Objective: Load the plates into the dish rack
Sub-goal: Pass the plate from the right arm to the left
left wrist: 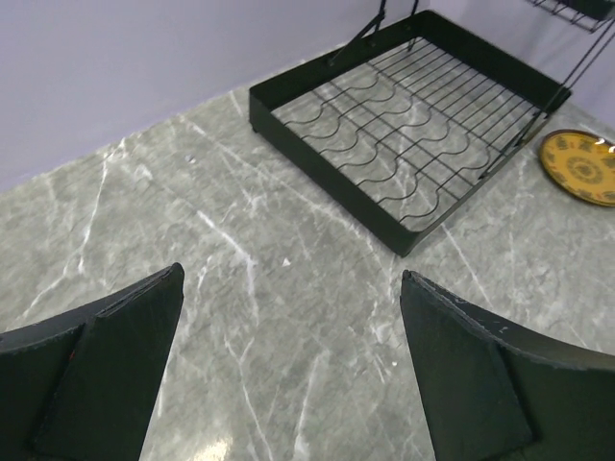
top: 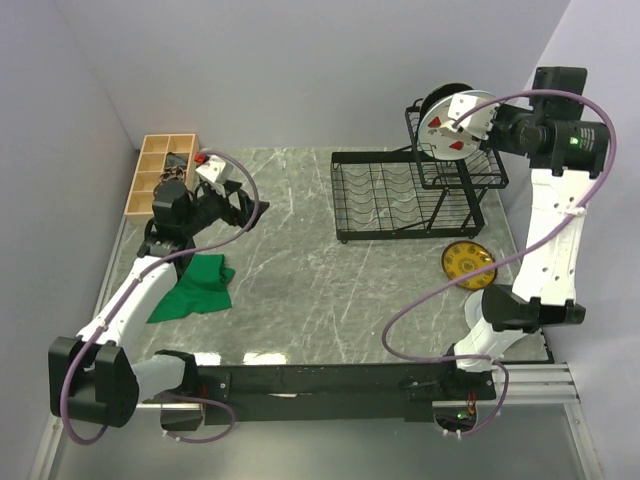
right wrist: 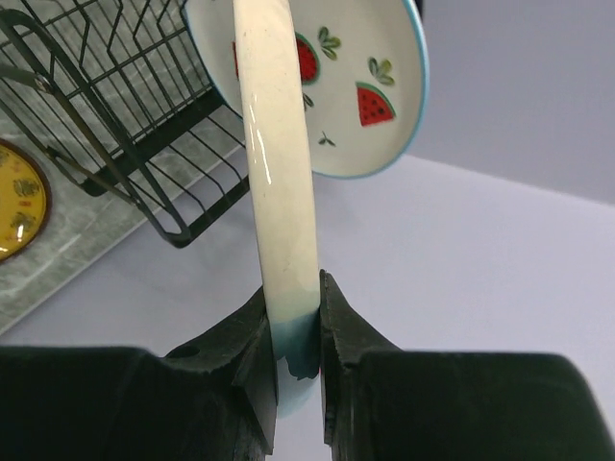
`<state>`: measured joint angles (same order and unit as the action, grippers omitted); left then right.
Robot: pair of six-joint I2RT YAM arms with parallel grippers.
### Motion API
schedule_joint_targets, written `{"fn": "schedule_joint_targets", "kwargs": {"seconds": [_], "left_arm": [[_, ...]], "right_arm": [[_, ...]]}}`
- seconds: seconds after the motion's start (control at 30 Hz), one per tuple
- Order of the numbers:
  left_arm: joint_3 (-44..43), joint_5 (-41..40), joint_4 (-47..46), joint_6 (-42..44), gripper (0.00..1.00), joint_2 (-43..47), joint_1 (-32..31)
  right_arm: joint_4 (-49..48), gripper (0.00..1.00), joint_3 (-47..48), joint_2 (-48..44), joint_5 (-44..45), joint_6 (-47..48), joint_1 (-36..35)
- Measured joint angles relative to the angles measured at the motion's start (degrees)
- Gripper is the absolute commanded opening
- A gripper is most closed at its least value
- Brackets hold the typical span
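Two robot arms at the near edge of one grey, white-veined, marble-look table (top: 300, 300).

One black wire dish rack (top: 395, 200) at the far right, with a flat lower tray of thin rods and wavy slots. One smaller raised upper basket (top: 462, 172) at its right end.

Three plates clearly countable, all round:
- One glossy cream plate (right wrist: 283, 173), upright and edge-on in the right wrist view, with a bluish tint at its lower rim. Pinched there by the right gripper (right wrist: 291, 288), fingers narrowed onto the rim, up by the upper basket.
- One white watermelon plate (right wrist: 375, 86) just behind it, with a teal rim and red slices, also upright. Contact between the two impossible to tell.
- One yellow patterned plate (top: 468, 264) flat on the table, just in front of the rack's right end.

One dark round rim (top: 440, 98) beyond the watermelon plate, too small to make out.

Left gripper (left wrist: 291, 279) spread wide, holding nothing, over bare table well left of the rack.

One crumpled green cloth (top: 195, 287) beside the left arm. One wooden compartment box (top: 160, 172) at the far left corner.
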<state>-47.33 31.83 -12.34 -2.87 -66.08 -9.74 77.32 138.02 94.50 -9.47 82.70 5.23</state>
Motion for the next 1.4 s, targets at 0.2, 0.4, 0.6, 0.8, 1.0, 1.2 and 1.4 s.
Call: {"fn": "schedule_joint_targets", "kwargs": {"seconds": [0.2,0.4,0.6,0.8,1.0,1.2,1.4], "left_arm": [[-1.4,3.91,-3.74,-1.88,1.0,-2.19,0.07],[-10.73,9.42,-4.68,-0.24,0.99,-9.99,-2.99],[-27.36,13.35,-4.92,7.06,1.0,-21.75,-11.32],[-42.34,16.72,-11.69,6.49,0.99,-35.08,-14.56],[-51.71,17.64,-15.72,2.64,0.99,-43.65,-18.14],[-59.91,16.55,-13.55,3.87,0.99,-47.52,-24.52],[-66.64,14.43,-7.1,9.25,0.89,-49.31,-28.09]], "right_arm": [[0.87,0.0,0.0,2.8,-2.1,6.36,0.57],[0.68,0.0,0.02,2.84,-4.85,7.08,0.7],[0.46,0.0,-0.92,1.66,-9.66,5.22,0.7],[0.5,0.0,-3.34,-2.47,-15.06,3.34,0.7],[0.02,0.0,-4.66,-6.38,-21.2,1.03,0.7],[0.17,0.0,-7.08,-8.55,-26.49,0.39,0.66],[0.35,0.0,-8.0,-8.55,-28.87,0.39,0.66]]}}
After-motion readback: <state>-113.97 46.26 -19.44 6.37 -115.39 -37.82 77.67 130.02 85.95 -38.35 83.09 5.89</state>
